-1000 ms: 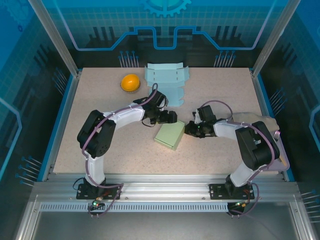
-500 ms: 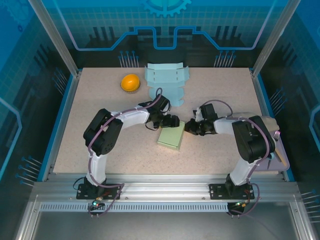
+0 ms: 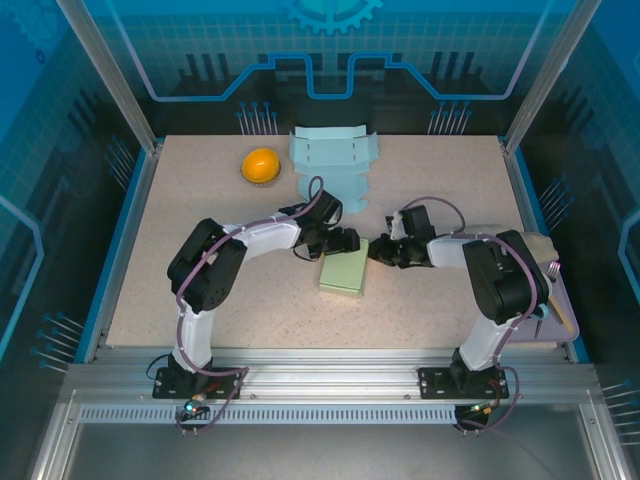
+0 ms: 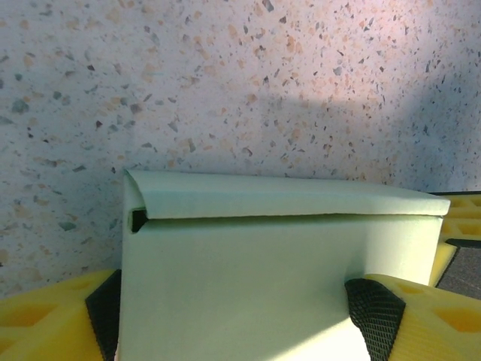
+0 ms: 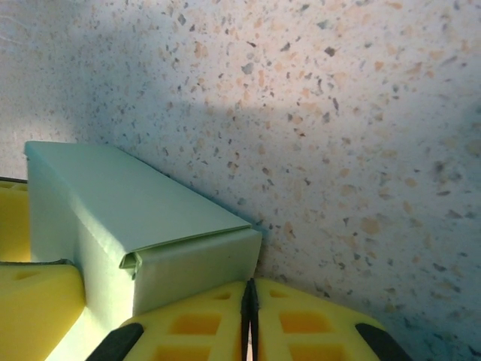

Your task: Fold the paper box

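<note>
Roughly at the middle of the speckled bench (image 3: 200, 300) lies the paper box (image 3: 343, 272), pale green and folded up into a flat closed block, with both arms reaching in to its far end. From the left, the left gripper (image 3: 345, 241) meets the box's far left corner; its wrist camera shows the box (image 4: 278, 278) filling the gap between the yellow fingers (image 4: 421, 316), so its jaws stand wide, one finger beside the box's left edge and the other over its top face. A closing flap is folded over the box's end, with a small dark slot at its left corner. The right gripper (image 3: 377, 251) sits at the far right corner with its jaws pressed together, only a thin seam between them, their tips just beside the box's end face (image 5: 128, 203). Near the back of the bench rest an orange round thing (image 3: 260, 165) and, beside it, a pale blue unfolded box blank (image 3: 333, 158), both well apart from the green box
</note>
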Controlling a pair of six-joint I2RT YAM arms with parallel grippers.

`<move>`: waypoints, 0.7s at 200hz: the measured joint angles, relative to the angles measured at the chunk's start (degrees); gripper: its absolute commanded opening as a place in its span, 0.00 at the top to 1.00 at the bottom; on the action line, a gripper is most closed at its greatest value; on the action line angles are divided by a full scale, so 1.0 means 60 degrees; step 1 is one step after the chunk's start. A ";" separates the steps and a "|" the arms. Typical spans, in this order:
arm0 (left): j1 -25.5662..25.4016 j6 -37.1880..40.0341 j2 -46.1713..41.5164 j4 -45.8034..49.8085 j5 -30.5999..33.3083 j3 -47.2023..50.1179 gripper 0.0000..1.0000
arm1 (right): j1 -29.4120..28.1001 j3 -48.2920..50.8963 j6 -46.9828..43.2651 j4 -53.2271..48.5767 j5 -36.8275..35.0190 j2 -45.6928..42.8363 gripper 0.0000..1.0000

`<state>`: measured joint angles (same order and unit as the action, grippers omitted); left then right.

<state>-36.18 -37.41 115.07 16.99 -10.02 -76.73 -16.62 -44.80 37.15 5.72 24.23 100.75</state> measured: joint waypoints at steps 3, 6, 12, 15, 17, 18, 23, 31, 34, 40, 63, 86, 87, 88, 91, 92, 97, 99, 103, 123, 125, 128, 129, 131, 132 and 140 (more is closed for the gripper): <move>-0.0007 0.0004 0.0000 0.0040 0.0022 -0.0015 0.18 | -0.0007 -0.0015 -0.0015 -0.0044 -0.0033 0.0000 0.86; -0.0022 0.0007 0.0000 0.0106 0.0055 -0.0040 0.18 | -0.0018 -0.0025 -0.0044 -0.0120 -0.0069 -0.0004 0.87; -0.0055 0.0007 0.0000 0.0215 0.0117 -0.0087 0.18 | -0.0040 -0.0062 -0.0106 -0.0273 -0.0146 -0.0025 0.86; -0.0073 0.0018 0.0000 0.0284 0.0157 -0.0109 0.18 | -0.0047 -0.0076 -0.0124 -0.0328 -0.0193 -0.0040 0.87; -0.0087 0.0018 0.0000 0.0342 0.0168 -0.0127 0.18 | -0.0062 -0.0087 -0.0135 -0.0393 -0.0208 -0.0055 0.87; -0.0095 0.0022 0.0000 0.0364 0.0175 -0.0138 0.18 | -0.0066 -0.0091 -0.0146 -0.0408 -0.0215 -0.0058 0.87; -0.0127 0.0033 0.0000 0.0444 0.0197 -0.0157 0.18 | -0.0084 -0.0098 -0.0208 -0.0576 -0.0299 -0.0113 0.87; -0.0168 0.0040 0.0000 0.0576 0.0197 -0.0197 0.18 | -0.0106 -0.0098 -0.0306 -0.0823 -0.0423 -0.0197 0.86; -0.0178 0.0044 0.0000 0.0612 0.0197 -0.0208 0.18 | -0.0106 -0.0098 -0.0350 -0.0929 -0.0481 -0.0229 0.86; -0.0197 0.0044 0.0000 0.0652 0.0193 -0.0211 0.17 | -0.0117 -0.0098 -0.0412 -0.1122 -0.0576 -0.0299 0.87; -0.0251 0.0047 -0.0004 0.0729 0.0084 -0.0226 0.14 | -0.0113 -0.0102 -0.0492 -0.1610 -0.0812 -0.0510 0.86; -0.0226 0.0044 -0.0036 0.0721 -0.0076 -0.0222 0.10 | -0.0095 -0.0087 -0.0521 -0.1974 -0.0980 -0.0801 0.87; -0.0222 0.0044 -0.0040 0.0721 -0.0076 -0.0222 0.10 | -0.0095 -0.0084 -0.0521 -0.1993 -0.0984 -0.0820 0.87; -0.0219 0.0044 -0.0047 0.0721 -0.0080 -0.0222 0.10 | -0.0095 -0.0084 -0.0521 -0.2004 -0.0987 -0.0834 0.87; -0.0193 0.0036 -0.0062 0.0710 -0.0102 -0.0208 0.09 | -0.0095 -0.0076 -0.0521 -0.2051 -0.1002 -0.0914 0.87; -0.0189 0.0040 -0.0066 0.0710 -0.0106 -0.0208 0.09 | -0.0095 -0.0076 -0.0525 -0.2058 -0.1005 -0.0929 0.87; -0.0175 0.0036 -0.0109 0.0692 -0.0142 -0.0178 0.09 | -0.0095 -0.0051 -0.0550 -0.2120 -0.1013 -0.1067 0.86; -0.0168 0.0036 -0.0135 0.0692 -0.0149 -0.0164 0.09 | -0.0095 -0.0044 -0.0561 -0.2138 -0.1013 -0.1111 0.86; -0.0146 0.0033 -0.0193 0.0681 -0.0164 -0.0117 0.08 | -0.0095 -0.0022 -0.0572 -0.2200 -0.1045 -0.1246 0.86; -0.0007 0.0029 -0.0619 0.0685 -0.0168 0.0211 0.07 | -0.0095 0.0168 -0.0674 -0.2557 -0.1217 -0.1956 0.86; 0.0000 0.0029 -0.0659 0.0685 -0.0168 0.0233 0.07 | -0.0095 0.0186 -0.0685 -0.2586 -0.1217 -0.2007 0.86; 0.0018 0.0022 -0.0750 0.0685 -0.0168 0.0306 0.07 | -0.0095 0.0233 -0.0696 -0.2641 -0.1235 -0.2124 0.86; 0.0025 0.0022 -0.0769 0.0681 -0.0168 0.0321 0.07 | -0.0095 0.0255 -0.0703 -0.2663 -0.1249 -0.2175 0.86; 0.0040 0.0011 -0.0834 0.0685 -0.0168 0.0357 0.07 | -0.0095 0.0284 -0.0707 -0.2692 -0.1249 -0.2226 0.86; 0.0044 0.0007 -0.0849 0.0685 -0.0168 0.0372 0.07 | -0.0095 0.0302 -0.0707 -0.2721 -0.1257 -0.2277 0.86; 0.0087 -0.0025 -0.1082 0.0645 -0.0168 0.0557 0.07 | -0.0095 0.0433 -0.0736 -0.2885 -0.1290 -0.2539 0.86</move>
<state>-35.66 -37.56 108.57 20.86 -11.03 -73.38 -17.19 -42.19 32.73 -11.60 16.49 85.52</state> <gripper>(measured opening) 0.927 0.139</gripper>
